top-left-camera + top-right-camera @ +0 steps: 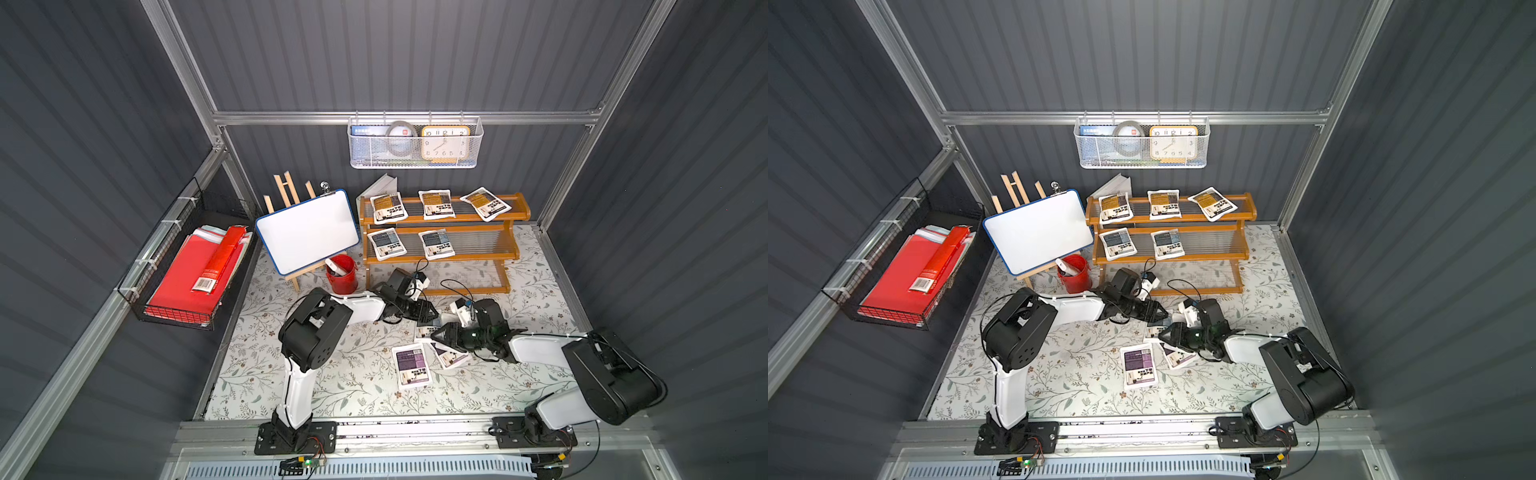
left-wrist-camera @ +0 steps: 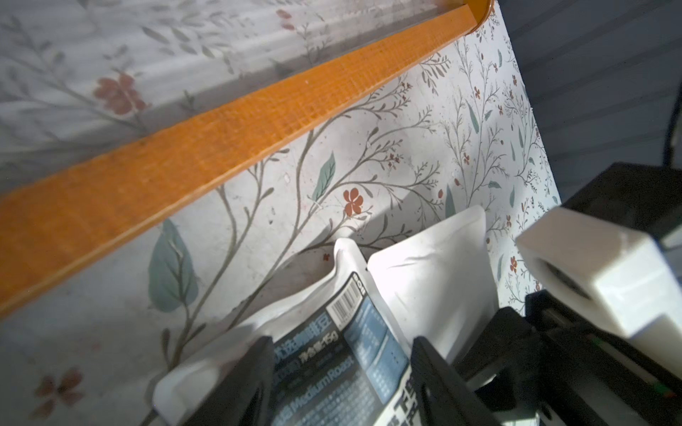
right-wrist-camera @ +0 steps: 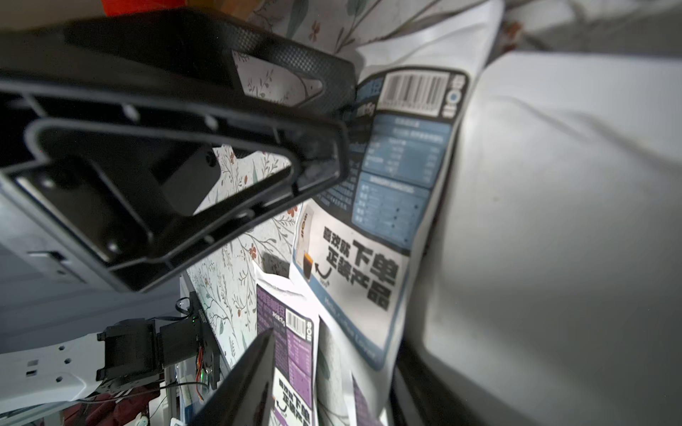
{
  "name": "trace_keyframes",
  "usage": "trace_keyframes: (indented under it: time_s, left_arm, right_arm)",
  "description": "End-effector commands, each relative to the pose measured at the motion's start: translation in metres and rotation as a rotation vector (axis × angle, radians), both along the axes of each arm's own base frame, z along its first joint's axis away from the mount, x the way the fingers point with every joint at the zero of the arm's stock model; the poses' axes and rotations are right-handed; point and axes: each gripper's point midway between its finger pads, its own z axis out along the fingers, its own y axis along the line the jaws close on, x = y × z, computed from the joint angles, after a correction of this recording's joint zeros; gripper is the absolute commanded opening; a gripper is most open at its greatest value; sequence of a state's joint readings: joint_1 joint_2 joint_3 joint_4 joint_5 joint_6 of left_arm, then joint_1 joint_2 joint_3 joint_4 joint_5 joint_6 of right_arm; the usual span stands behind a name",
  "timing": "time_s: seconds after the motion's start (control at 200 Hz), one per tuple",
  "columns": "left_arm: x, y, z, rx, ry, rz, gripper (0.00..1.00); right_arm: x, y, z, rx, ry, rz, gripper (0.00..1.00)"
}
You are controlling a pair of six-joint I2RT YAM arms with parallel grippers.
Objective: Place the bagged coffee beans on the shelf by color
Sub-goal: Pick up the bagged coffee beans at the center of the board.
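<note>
The loose blue pouch (image 2: 332,372) lies label-up on the mat (image 1: 353,374), near the front rail of the shelf (image 2: 221,140). In both top views only part of it shows (image 1: 424,331) (image 1: 1156,330), between the two arms' tips.

The left gripper (image 2: 341,346) stands over it with jaws about half apart. One finger (image 2: 254,380) is over each white margin and the label shows between them. Whether the tips press on the pouch or hang just above it I cannot tell.

The right gripper (image 1: 435,335) points at the same pouch from the opposite side, its jaws also apart. I cannot tell whether it touches anything.

A white-backed pouch (image 2: 431,265) lies touching the blue pouch, on the side toward the right arm. A purple pouch (image 1: 409,365) lies in the open nearer the arm bases. A second purple pouch (image 1: 451,357) sits partly under the right gripper.

On the shelf's top tier are three amber pouches (image 1: 436,203). On the middle tier are two shelved blue pouches (image 1: 386,243), at the left and centre.
</note>
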State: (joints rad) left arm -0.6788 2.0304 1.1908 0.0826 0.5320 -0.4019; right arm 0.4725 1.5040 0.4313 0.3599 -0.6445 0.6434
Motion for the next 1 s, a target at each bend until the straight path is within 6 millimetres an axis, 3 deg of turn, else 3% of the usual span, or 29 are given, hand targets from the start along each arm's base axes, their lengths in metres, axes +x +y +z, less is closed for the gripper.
trace_keyframes:
  time_s: [0.0, 0.08, 0.28, 0.415, 0.6, 0.85, 0.996]
  left_arm:
    - [-0.032, 0.030, -0.064, 0.153, 0.190, 0.019, 0.63]
    - [-0.033, 0.031, -0.064, 0.153, 0.195, 0.019, 0.63]
    - [-0.028, 0.035, -0.052, 0.145, 0.167, 0.045, 0.65]
    - [-0.017, 0.052, -0.032, 0.060, 0.189, 0.099, 0.70]
    - [-0.004, 0.073, 0.000, -0.045, 0.167, 0.116, 0.77]
    - [-0.024, 0.068, 0.008, -0.160, 0.250, 0.027, 0.82]
    - [-0.035, 0.062, 0.016, -0.268, 0.270, -0.021, 0.82]
  right_arm:
    - [0.007, 0.001, -0.006, 0.007, 0.007, -0.011, 0.46]
    - [0.012, 0.002, -0.008, 0.023, 0.015, -0.027, 0.37]
    - [0.012, -0.006, -0.013, -0.001, 0.019, -0.060, 0.00]
    - [0.007, -0.016, -0.014, -0.047, -0.005, -0.054, 0.00]
    - [-0.003, -0.017, 0.005, -0.008, -0.073, -0.003, 0.00]
    - [0.004, -0.010, 0.047, 0.062, -0.201, 0.023, 0.00]
    - [0.011, -0.005, 0.056, 0.088, -0.216, 0.031, 0.00]
